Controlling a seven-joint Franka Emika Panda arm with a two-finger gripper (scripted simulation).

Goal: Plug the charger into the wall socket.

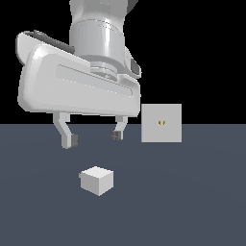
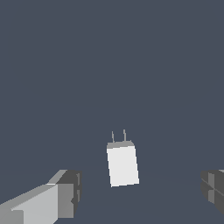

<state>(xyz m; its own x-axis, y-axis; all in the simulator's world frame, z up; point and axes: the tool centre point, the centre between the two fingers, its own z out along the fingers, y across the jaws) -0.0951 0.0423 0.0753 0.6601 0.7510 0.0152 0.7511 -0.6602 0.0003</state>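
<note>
The charger (image 1: pixel 96 180) is a small white-grey cube lying on the dark floor in the exterior view. In the wrist view the charger (image 2: pixel 123 165) shows two thin prongs on one end. The wall socket (image 1: pixel 161 123) is an upright light-grey square plate with two small yellowish holes, standing on the exterior view's right, beyond the charger. My gripper (image 1: pixel 93 138) hangs open and empty above and a little behind the charger, not touching it. In the wrist view my gripper (image 2: pixel 140 192) has its fingertips (image 2: pixel 68 192) wide apart on either side of the charger.
The dark grey-blue floor (image 1: pixel 192 202) stretches all around, with a black background behind it. Nothing else stands in view.
</note>
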